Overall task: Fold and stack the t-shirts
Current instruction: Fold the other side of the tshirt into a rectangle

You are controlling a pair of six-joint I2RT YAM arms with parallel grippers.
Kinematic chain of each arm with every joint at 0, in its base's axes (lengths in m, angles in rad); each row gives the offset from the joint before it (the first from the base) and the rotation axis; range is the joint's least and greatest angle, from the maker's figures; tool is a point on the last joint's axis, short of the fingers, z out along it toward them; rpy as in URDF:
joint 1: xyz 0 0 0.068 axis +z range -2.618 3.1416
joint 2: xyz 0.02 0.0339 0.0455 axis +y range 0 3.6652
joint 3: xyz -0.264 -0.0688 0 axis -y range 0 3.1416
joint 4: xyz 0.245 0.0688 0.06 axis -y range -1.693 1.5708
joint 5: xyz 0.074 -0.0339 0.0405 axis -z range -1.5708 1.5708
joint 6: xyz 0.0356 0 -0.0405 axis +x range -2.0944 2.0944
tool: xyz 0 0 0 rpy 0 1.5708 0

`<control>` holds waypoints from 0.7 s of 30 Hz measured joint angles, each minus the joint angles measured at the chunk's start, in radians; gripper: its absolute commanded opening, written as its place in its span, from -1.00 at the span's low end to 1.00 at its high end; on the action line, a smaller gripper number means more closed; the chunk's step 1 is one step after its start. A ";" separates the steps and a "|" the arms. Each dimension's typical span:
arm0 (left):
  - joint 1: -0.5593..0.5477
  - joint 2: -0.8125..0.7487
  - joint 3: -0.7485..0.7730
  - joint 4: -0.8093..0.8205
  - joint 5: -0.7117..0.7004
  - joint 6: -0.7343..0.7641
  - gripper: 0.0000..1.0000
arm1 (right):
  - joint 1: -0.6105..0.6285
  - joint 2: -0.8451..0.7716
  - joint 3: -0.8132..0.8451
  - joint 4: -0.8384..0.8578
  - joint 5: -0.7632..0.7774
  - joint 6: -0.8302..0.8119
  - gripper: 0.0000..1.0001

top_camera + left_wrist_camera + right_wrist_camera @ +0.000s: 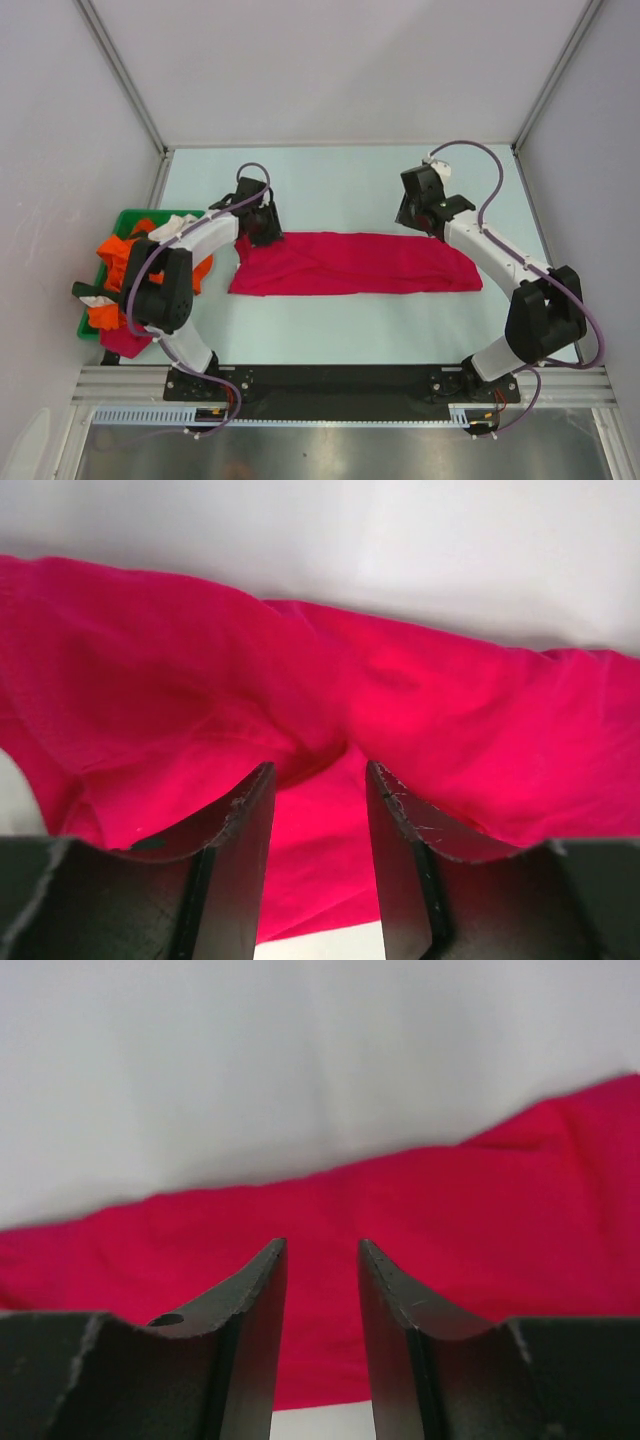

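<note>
A crimson-pink t-shirt (355, 263) lies folded into a long band across the middle of the table. My left gripper (262, 228) hovers at the band's far left corner. In the left wrist view its jaws (318, 770) stand apart, with wrinkled pink cloth (200, 670) beneath and nothing pinched between them. My right gripper (412, 215) is at the far right end of the band. Its jaws (322, 1245) are also apart over the smooth pink cloth (450, 1220) and hold nothing. More t-shirts, bright orange (115, 260), are piled at the left.
A green tray (125, 218) sits at the table's left edge under the orange pile, partly hidden by my left arm. A bit of pink cloth (122, 342) hangs at its near end. Metal frame posts and pale walls close in the table.
</note>
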 measured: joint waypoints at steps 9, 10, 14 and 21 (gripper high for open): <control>-0.019 0.073 0.027 0.021 0.032 -0.016 -0.18 | 0.032 -0.046 -0.106 -0.033 0.018 0.000 -0.23; -0.024 0.076 0.030 0.025 0.032 -0.016 -0.21 | 0.032 -0.052 -0.107 -0.032 0.019 0.000 -0.24; -0.040 0.079 0.031 0.027 0.031 -0.015 -0.30 | 0.032 -0.060 -0.114 -0.029 0.025 0.000 -0.25; -0.042 0.079 0.031 0.025 0.024 -0.014 -0.64 | 0.032 -0.060 -0.123 -0.029 0.025 0.000 -0.25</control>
